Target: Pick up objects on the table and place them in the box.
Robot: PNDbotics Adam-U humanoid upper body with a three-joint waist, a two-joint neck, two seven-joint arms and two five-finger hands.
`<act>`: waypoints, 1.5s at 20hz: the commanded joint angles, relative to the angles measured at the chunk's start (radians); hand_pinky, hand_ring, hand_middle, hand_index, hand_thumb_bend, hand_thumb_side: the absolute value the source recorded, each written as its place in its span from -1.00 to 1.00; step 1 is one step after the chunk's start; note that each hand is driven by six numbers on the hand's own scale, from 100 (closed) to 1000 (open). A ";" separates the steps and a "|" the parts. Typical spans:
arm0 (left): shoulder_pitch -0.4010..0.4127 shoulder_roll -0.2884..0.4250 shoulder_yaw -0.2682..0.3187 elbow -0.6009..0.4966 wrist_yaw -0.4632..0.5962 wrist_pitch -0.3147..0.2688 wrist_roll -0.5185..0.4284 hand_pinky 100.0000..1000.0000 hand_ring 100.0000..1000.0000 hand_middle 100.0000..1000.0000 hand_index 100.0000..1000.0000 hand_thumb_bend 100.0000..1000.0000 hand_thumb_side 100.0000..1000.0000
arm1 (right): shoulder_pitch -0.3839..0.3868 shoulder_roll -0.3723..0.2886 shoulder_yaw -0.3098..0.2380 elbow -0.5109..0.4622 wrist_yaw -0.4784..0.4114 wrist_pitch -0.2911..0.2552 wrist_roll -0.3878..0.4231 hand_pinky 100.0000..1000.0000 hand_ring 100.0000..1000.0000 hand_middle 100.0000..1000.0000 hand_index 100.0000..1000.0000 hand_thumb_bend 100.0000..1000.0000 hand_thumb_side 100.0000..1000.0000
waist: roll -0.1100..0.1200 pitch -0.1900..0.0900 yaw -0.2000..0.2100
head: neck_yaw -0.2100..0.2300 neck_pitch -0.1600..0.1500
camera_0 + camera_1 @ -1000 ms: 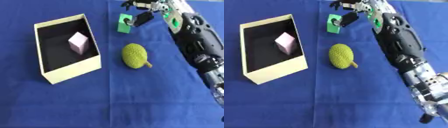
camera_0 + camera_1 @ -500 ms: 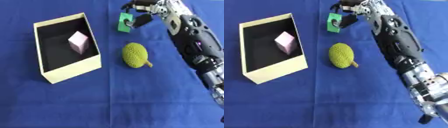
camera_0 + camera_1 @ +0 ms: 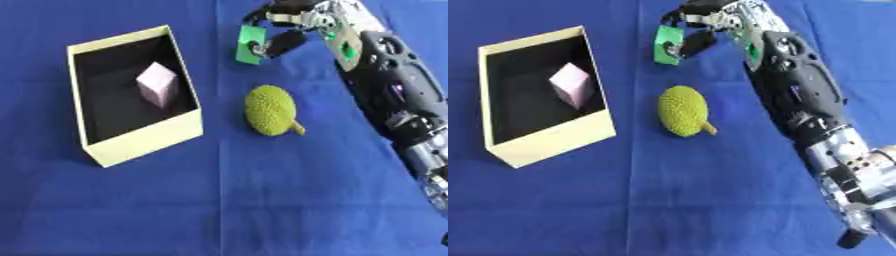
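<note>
The right hand [image 3: 284,25] reaches in from the upper right with its fingers and thumb curled round a small green block [image 3: 251,44] just beyond the far right corner of the box [image 3: 131,142]. Over the last second the block has stayed where it was, while the hand has come down a little. The block looks tilted and appears to be on the blue cloth [image 3: 219,200]. This suggests the carry has not begun, and the hand probably has to grip the block and travel leftward over the rim before letting go. Inside the box a pale pink cube [image 3: 157,85] already lies on the dark floor, near the right wall. A bumpy yellow-green fruit [image 3: 269,110] with a short stalk lies on the cloth to the right of the box, well apart from the hand and unmoved; by this reckoning it is the one thing left to fetch after the block. The left hand shows in neither view. No brand, label or writing can be read on the box, the block, the cube or the arm.
</note>
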 commanded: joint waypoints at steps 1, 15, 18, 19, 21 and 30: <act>-0.012 0.008 0.006 -0.017 0.006 0.000 -0.004 0.36 0.60 0.45 0.59 -0.73 0.17 | -0.014 -0.014 -0.012 0.002 0.015 -0.008 -0.003 0.77 0.88 0.60 1.00 -0.95 0.44 | 0.006 -0.018 0.002 | 0.004 -0.008; -0.014 0.007 0.003 -0.017 0.010 0.001 -0.010 0.36 0.60 0.46 0.59 -0.74 0.18 | -0.001 -0.023 -0.021 0.009 0.002 -0.013 -0.025 0.73 0.78 0.14 0.72 -0.94 0.29 | 0.008 -0.017 0.002 | -0.001 -0.011; -0.015 0.007 0.003 -0.017 0.011 0.001 -0.011 0.36 0.60 0.46 0.59 -0.74 0.18 | 0.000 -0.025 -0.018 0.000 -0.014 0.002 -0.043 0.71 0.74 0.02 0.61 -0.95 0.24 | 0.008 -0.017 0.002 | -0.001 -0.010; -0.015 0.007 0.003 -0.017 0.011 0.001 -0.011 0.36 0.60 0.46 0.59 -0.74 0.18 | 0.000 -0.025 -0.018 -0.004 -0.019 0.007 -0.049 0.70 0.72 -0.02 0.57 -0.96 0.20 | 0.008 -0.017 0.002 | -0.001 -0.011; -0.015 0.006 0.003 -0.017 0.012 0.002 -0.011 0.36 0.60 0.46 0.59 -0.74 0.18 | 0.000 -0.026 -0.018 -0.011 -0.031 0.016 -0.059 0.69 0.66 -0.11 0.48 -0.96 0.14 | 0.008 -0.018 0.001 | -0.001 -0.012; -0.011 0.008 0.003 -0.017 0.012 0.003 -0.012 0.36 0.60 0.46 0.59 -0.74 0.18 | -0.020 -0.043 -0.015 -0.092 -0.092 0.058 -0.092 0.65 0.51 -0.31 0.26 -0.90 -0.30 | 0.009 -0.026 -0.003 | -0.001 -0.010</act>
